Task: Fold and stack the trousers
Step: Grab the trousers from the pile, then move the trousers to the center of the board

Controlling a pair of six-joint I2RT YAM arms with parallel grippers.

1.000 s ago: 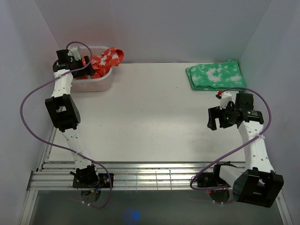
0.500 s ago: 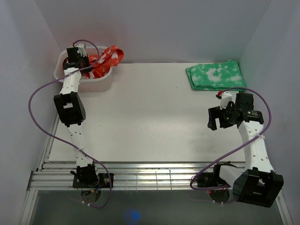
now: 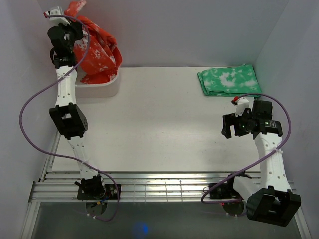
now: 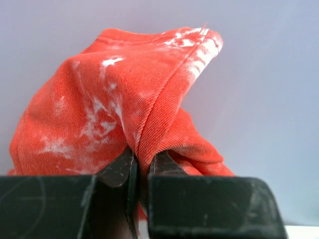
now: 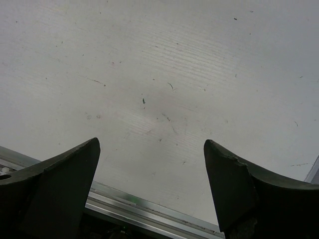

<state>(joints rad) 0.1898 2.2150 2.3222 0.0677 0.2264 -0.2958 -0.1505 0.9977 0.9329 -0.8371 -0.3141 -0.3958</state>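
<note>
The left end effector (image 4: pixel 141 167) is clamped on the trousers (image 4: pixel 109 104) hung beneath it; the right end effector (image 5: pixel 151 189) is spread wide. Folding is not yet begun.

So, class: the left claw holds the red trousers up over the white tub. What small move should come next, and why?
Probably swing the trousers right, over the table. The left claw pinches one fold, and the bunched cloth hangs down to the tub; folding needs flat space.

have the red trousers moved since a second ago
Yes, upward: the left claw has lifted the trousers from the white tub, and only their lower end hangs at its rim.
</note>
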